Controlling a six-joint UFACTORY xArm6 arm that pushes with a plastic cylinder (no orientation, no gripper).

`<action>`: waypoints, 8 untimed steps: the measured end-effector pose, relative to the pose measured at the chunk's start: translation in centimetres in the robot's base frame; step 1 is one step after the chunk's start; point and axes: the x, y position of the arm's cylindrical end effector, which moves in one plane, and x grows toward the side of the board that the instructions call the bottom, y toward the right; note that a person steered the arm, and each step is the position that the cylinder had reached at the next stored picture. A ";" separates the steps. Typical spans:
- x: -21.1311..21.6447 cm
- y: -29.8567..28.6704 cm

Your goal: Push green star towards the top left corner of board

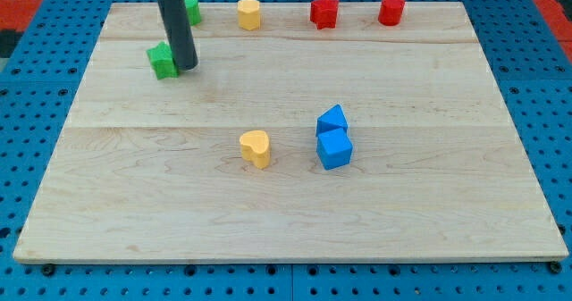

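The green star (163,61) lies on the wooden board (286,194) near the view's top left. My tip (186,67) stands right against the star's right side, touching it. The rod rises from there and hides part of a green cylinder (192,8) at the board's top edge.
A yellow block (249,13), a red star (323,12) and a red cylinder (391,9) line the top edge. A yellow heart-shaped block (256,147) sits mid-board. Two blue blocks, one (332,120) above the other (334,149), lie to its right.
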 end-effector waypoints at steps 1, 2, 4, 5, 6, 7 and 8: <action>2.7 -2.1; 2.2 -5.8; -0.6 -7.8; -2.4 -7.8; -3.6 -7.8; -5.3 -7.8; -7.5 -7.6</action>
